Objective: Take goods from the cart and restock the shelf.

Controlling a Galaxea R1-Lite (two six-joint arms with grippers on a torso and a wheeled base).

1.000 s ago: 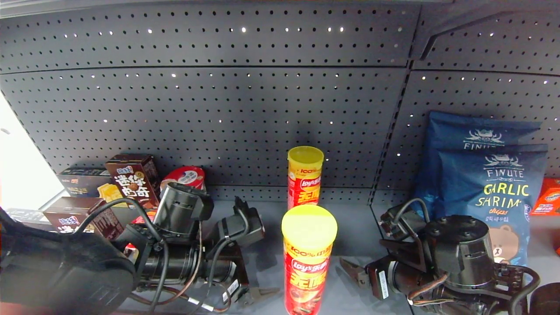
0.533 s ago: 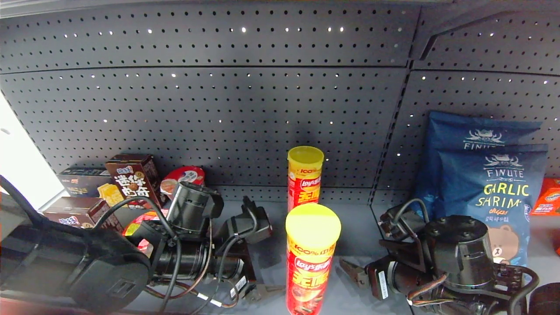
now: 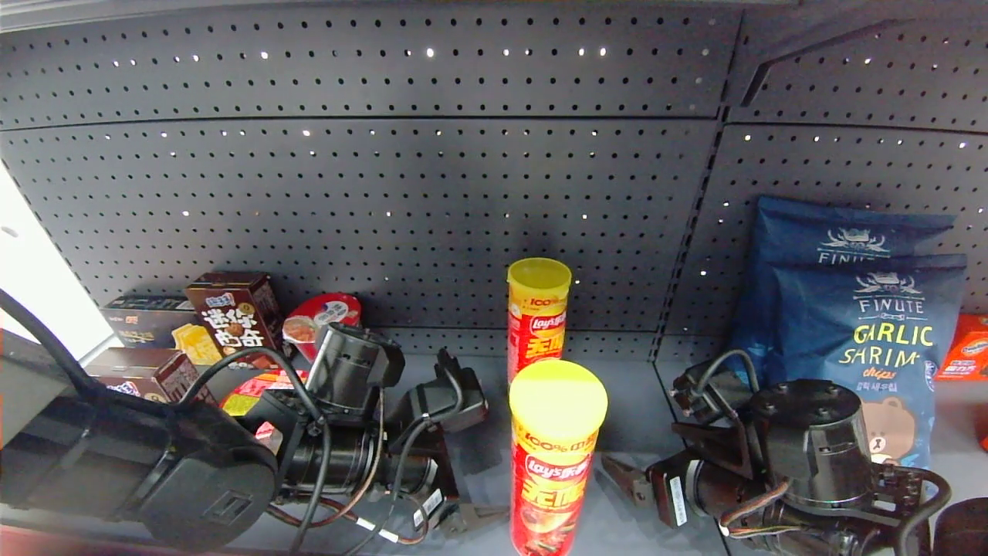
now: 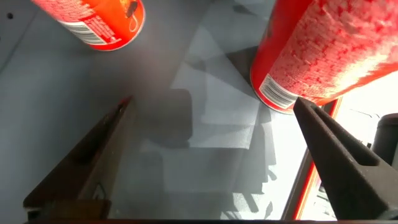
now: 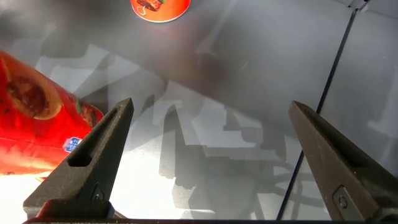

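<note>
Grey metal shelf [image 3: 625, 409], backed by a dark perforated panel [image 3: 386, 193] with light glinting through some of its holes, carries two red cans with yellow lids. The front can [image 3: 557, 455] stands upright near the shelf's front edge, and the rear can [image 3: 538, 309] stands upright directly behind it, close to the panel. The left gripper [image 4: 212, 104] lies low just to the left of the front can, its fingers spread wide and holding nothing. The right gripper [image 5: 211, 104] sits to the can's right, a little farther off, likewise spread and empty. Brown boxes [image 3: 231, 309] and a red cup [image 3: 324, 313] crowd the shelf's left end. Two blue bags [image 3: 872, 324] lean against the panel at right, beside an orange box [image 3: 969, 347].
</note>
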